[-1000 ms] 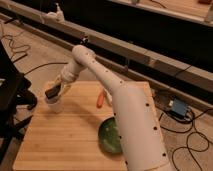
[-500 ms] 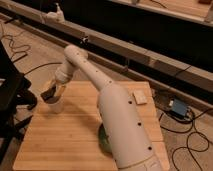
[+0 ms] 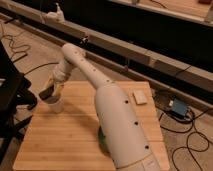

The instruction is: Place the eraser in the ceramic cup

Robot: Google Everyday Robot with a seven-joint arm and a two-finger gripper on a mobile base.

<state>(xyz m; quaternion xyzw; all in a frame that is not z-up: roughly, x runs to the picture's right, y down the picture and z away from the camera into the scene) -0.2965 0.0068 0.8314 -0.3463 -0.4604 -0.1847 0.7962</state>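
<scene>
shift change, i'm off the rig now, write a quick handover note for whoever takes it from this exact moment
Gripper: at the table's left edge, right over the ceramic cup, opening to let go of the eraser.
Eraser: dark block lying tilted at the cup's mouth, not clearly inside.
Cup: upright on the wooden table.
Done: eraser picked up and brought to the cup.
Left: make sure it drops into the cup, lift the arm away.
Also on the table: beige pad at the right, untouched.

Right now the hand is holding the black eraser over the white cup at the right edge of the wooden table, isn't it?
Not quite: the camera view shows the cup near the table's left edge, not its right. The hand is above it, but it is letting go of the eraser, not holding it.
</scene>
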